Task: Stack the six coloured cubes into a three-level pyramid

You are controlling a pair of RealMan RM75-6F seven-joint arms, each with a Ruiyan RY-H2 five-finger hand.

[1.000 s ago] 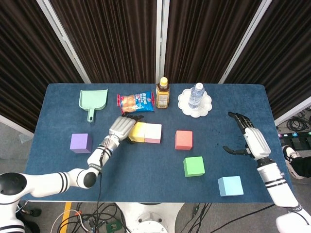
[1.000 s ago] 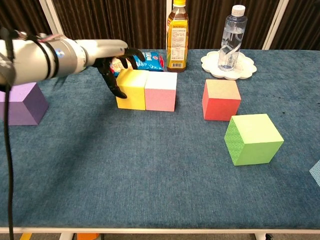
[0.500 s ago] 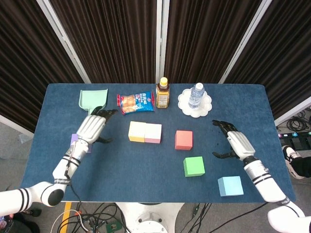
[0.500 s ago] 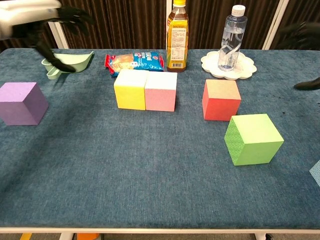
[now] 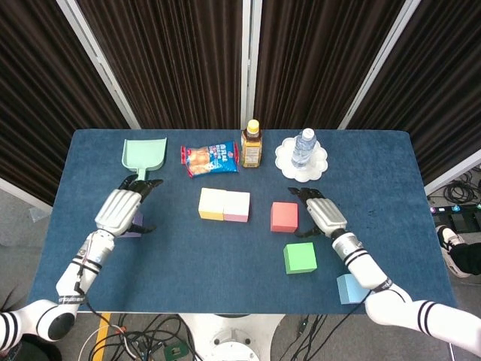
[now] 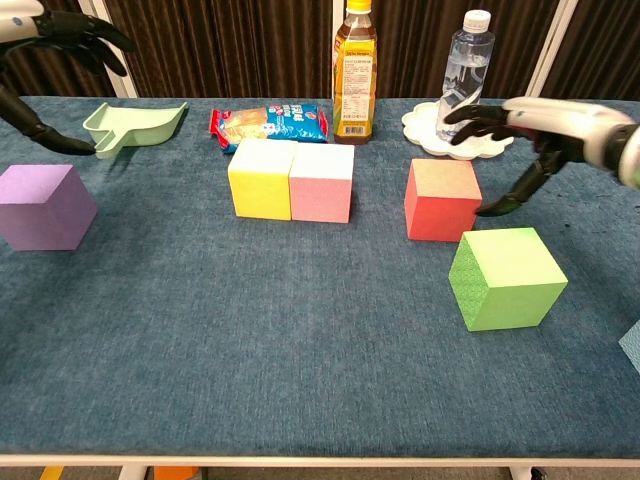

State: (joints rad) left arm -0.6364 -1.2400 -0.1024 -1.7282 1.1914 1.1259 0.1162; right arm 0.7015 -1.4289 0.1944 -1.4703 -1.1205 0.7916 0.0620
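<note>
Head view: red cube (image 5: 284, 216) beside right hand (image 5: 322, 214)

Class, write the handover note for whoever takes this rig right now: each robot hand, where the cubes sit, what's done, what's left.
Left robot hand: open, over the purple cube.
Right robot hand: open, just right of the red cube.
Yellow cube and pink cube touch side by side mid-table. Green cube and light blue cube sit loose near the front right.
Done: two base cubes placed.
Left: third base cube, then both upper levels.
</note>
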